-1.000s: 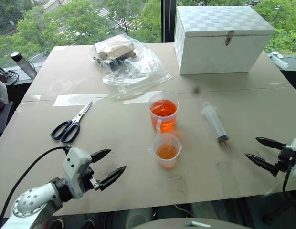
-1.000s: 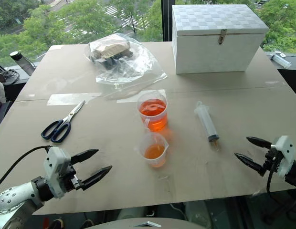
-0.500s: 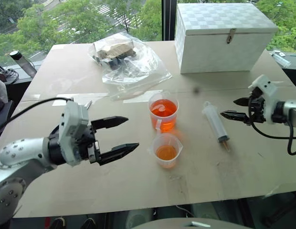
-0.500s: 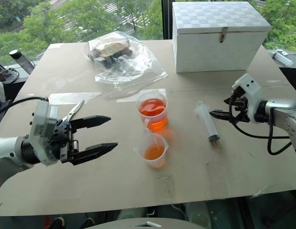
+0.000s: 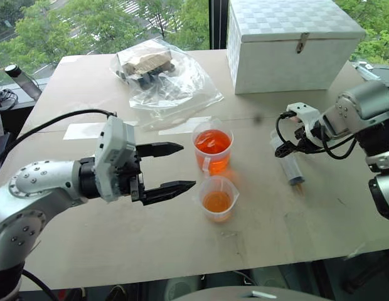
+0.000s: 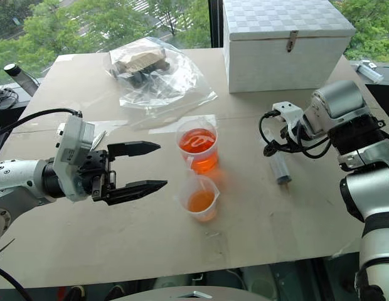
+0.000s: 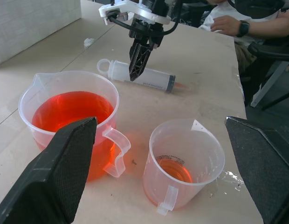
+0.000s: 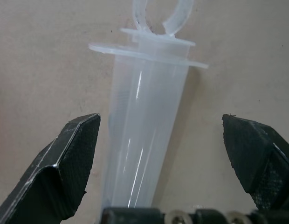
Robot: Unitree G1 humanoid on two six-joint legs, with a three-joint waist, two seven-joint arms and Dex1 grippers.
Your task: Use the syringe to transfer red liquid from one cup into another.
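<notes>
The syringe (image 5: 290,168) lies flat on the table, right of the cups, its orange tip toward the near edge. My right gripper (image 8: 159,119) points down over its barrel near the ring end, open, one finger on each side, not closed on it. The taller handled cup (image 5: 213,148) holds red liquid (image 7: 70,108) well up its wall. In front of it stands the smaller cup (image 5: 218,199) with a shallow layer of orange-red liquid (image 7: 175,170). My left gripper (image 5: 187,166) hovers open and level, left of both cups, pointing at them with nothing between its fingers.
A white chequered box (image 5: 295,44) stands at the back right. A clear plastic bag (image 5: 160,78) with small items lies at the back centre. A dark bottle (image 5: 22,81) stands off the table's left. A person's hand (image 7: 228,21) shows beyond the table.
My right gripper swung in from the table's right edge, leftward, and tipped down over the syringe. My left gripper rose from the near edge and now stays level beside the cups.
</notes>
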